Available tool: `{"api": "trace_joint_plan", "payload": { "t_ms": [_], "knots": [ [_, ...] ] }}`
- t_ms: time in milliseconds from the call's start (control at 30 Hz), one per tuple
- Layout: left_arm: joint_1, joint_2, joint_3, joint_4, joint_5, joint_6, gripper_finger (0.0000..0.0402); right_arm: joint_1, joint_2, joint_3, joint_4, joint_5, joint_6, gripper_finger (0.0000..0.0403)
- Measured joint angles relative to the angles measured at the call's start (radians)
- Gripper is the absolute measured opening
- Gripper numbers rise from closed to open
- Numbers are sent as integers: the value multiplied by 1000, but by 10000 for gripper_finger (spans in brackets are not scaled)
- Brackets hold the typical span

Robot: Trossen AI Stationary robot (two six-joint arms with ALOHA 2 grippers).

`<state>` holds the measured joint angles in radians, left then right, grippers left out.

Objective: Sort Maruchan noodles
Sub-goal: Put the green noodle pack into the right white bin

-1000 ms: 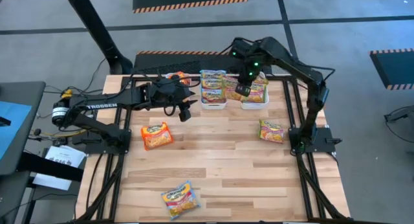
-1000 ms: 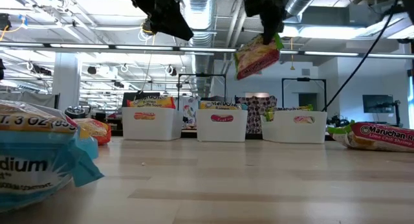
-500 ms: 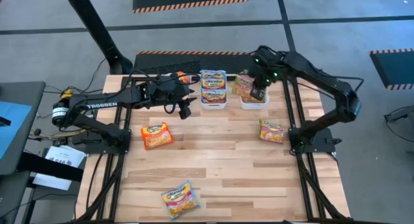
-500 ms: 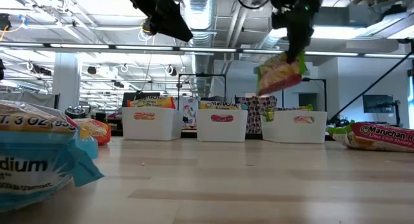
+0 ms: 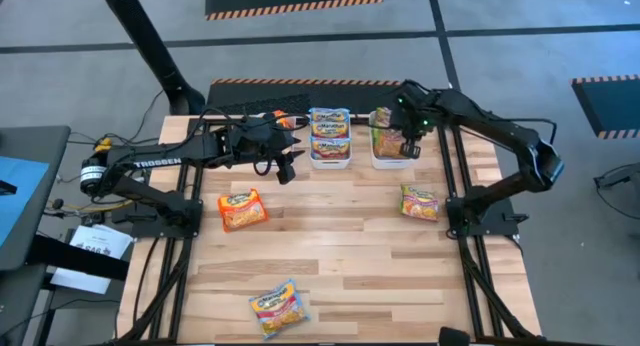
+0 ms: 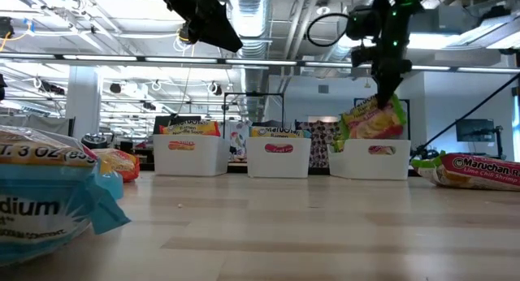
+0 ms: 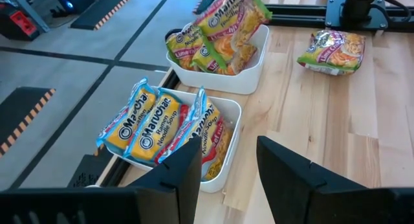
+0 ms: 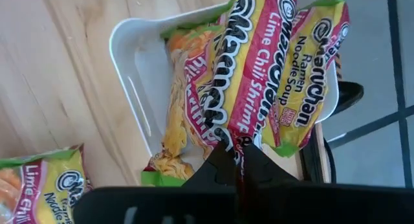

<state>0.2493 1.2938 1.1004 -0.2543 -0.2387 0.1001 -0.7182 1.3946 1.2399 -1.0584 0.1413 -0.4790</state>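
My right gripper (image 5: 408, 138) is shut on a green-and-pink Maruchan noodles packet (image 6: 372, 120) above the right white bin (image 5: 393, 162), which holds other green-pink packets (image 8: 178, 127). My left gripper (image 5: 285, 168) hovers open in front of the bins, touching nothing. The middle bin (image 7: 228, 160) holds blue packets (image 7: 139, 123). An orange packet (image 5: 242, 208), a blue one (image 5: 277, 308) and a green-pink one (image 5: 420, 202) lie flat on the table. My right gripper pinches the packet's upper end seam (image 8: 228, 134) between its two shut fingers, coming from above and pointing steeply down. The packet hangs tilted below the fingers, its lower end (image 6: 366, 136) about level with the right bin's rim.
The three white bins stand in a row at the table's far edge; the left one (image 6: 191, 155) holds orange packets. The wooden table top (image 5: 350, 256) is bare between the loose packets. Black frame rails run along both sides.
My right gripper has carried the green-pink packet toward the table's right edge and down, tipping more steeply downward, from high near the middle bin to just over the right bin. The packet now hangs at the bin's rim. It has stayed shut.
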Motion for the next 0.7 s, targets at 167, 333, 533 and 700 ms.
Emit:
{"api": "trace_joint_plan", "payload": {
  "t_ms": [167,333,533,700],
  "knots": [
    [0,0,0,0,0,0,137,-11,40,-3,0,-1,-36,6],
    [0,0,0,0,0,0,137,3,94,-3,17,-5,-43,6],
    [0,0,0,-1,-1,0,137,26,157,-2,55,31,-46,6],
    [0,0,0,-1,-2,0,137,29,191,-1,43,76,-20,17]
  ]
}}
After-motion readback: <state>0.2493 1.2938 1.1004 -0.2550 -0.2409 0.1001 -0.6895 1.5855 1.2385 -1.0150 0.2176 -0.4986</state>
